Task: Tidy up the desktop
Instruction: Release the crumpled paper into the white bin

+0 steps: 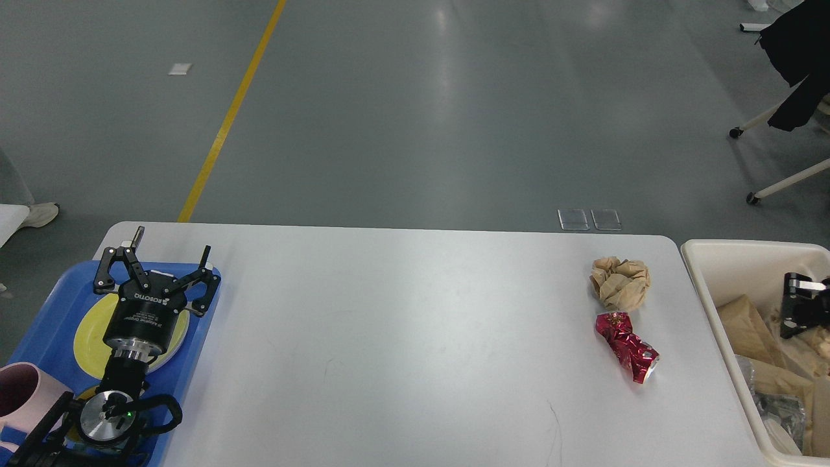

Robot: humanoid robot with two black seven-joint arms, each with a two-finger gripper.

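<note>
Left gripper (155,263) fingers (107,267) spread, right gripper (803,305) unclear.

Blue tray (39,324) at left w/ yellow plate (87,337) and pink mug (23,389), crumpled brown paper ball (620,283) just above crushed red foil can (626,347) at right, cream bin (726,259) w/ brown paper scraps (746,331), yellow floor line (227,117), chair legs w/ casters (771,188) far right.
</note>
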